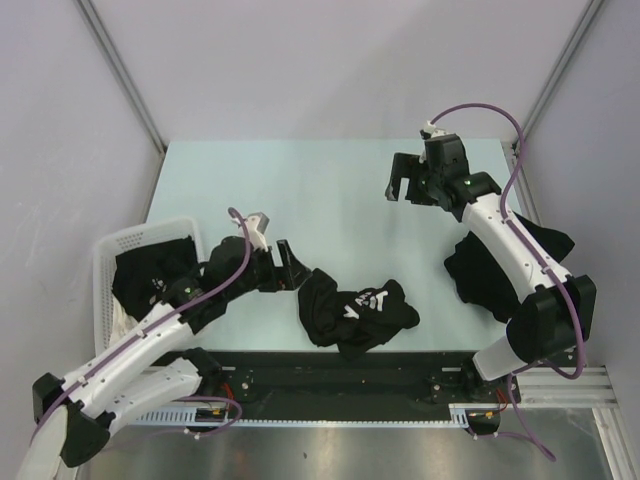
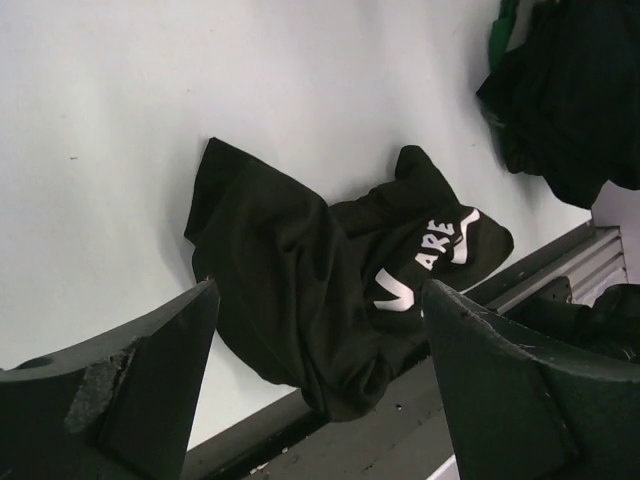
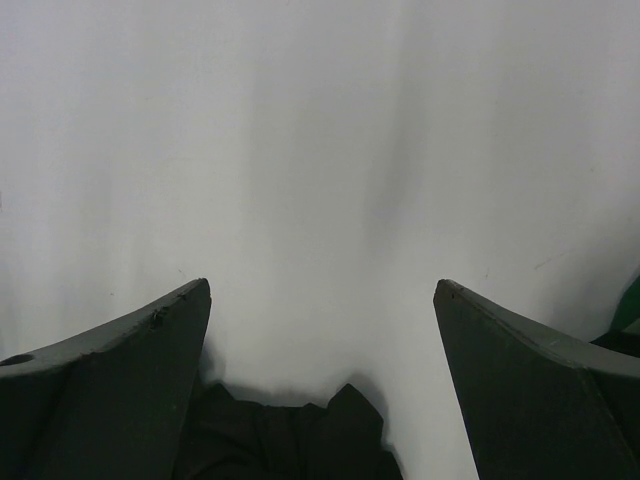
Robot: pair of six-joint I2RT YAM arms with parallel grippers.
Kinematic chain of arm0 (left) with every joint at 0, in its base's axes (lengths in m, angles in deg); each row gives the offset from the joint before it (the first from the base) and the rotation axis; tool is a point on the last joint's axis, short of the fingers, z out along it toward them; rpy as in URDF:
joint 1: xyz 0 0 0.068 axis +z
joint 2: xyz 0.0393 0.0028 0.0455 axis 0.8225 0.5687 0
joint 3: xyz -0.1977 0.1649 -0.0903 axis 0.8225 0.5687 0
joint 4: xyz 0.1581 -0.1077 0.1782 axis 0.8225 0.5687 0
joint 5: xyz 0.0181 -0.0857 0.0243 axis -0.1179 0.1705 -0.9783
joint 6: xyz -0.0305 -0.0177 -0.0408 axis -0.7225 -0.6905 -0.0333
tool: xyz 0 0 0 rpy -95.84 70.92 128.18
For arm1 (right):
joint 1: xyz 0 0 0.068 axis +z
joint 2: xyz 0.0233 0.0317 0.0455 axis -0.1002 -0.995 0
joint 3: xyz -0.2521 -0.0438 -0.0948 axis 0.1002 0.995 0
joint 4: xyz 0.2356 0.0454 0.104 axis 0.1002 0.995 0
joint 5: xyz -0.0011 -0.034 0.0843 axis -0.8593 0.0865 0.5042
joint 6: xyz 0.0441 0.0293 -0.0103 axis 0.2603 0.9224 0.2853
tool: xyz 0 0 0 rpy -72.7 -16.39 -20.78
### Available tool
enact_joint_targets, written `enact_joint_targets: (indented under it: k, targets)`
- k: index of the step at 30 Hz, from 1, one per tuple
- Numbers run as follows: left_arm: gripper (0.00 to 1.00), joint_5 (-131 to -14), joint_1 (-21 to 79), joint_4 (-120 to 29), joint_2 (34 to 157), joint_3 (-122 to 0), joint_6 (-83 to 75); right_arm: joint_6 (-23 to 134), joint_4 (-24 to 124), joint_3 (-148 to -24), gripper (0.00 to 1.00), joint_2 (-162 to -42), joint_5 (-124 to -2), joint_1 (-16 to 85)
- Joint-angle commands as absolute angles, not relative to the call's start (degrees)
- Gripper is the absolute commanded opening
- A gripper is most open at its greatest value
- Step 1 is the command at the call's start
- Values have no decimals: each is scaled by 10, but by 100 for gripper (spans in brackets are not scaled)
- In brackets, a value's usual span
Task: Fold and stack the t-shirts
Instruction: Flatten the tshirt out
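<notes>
Lying crumpled near the front edge of the table, roughly midway between the two arm bases, the crumpled t-shirt is black, unfolded and bunched. Its white lettering faces up on the side toward the right arm. Part of the fabric reaches the front edge of the table.

Left arm: the left gripper sits just beside the left end of the crumpled t-shirt. Its jaws are spread wide and grasp nothing. In the left wrist view both fingers frame the garment, which lies flat on the surface beyond them. Whether a fingertip touches the fabric cannot be told.

Right arm: the right gripper is at the far right part of the table, well apart from the crumpled t-shirt. Its jaws are fully released and empty. The right wrist view shows bare table surface between the fingers and a strip of black fabric at the lower edge.

Other garments:
- The basket t-shirts are a dark heap inside the white lattice basket at the left edge of the table, partly under the left arm.
- The right-hand heap of black fabric lies on the table under the right arm, near the right edge. Whether it is folded cannot be told.
</notes>
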State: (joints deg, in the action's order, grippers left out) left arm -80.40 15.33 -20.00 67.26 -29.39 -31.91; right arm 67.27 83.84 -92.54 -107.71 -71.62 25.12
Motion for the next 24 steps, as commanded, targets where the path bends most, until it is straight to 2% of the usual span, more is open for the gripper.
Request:
enact_joint_targets:
  k: [1,6,11,15,16,24]
  targets:
    - [87,-779,150,-238,726,-303,-311,678,837,-928,100,-1073,-713,250]
    - [85,-788,136,-243,805,-322,-297,678,837,-928,100,-1072,-697,249]
    - [76,-807,128,-226,873,-347,-309,679,838,-928,100,-1069,-690,248]
    - [59,-826,121,-228,908,-353,-306,680,839,-928,100,-1066,-688,249]
    - [57,-827,118,-224,922,-361,-305,678,838,-928,100,-1066,-687,249]
    - [53,-846,98,-204,988,-394,-306,679,834,-929,100,-1065,-680,249]
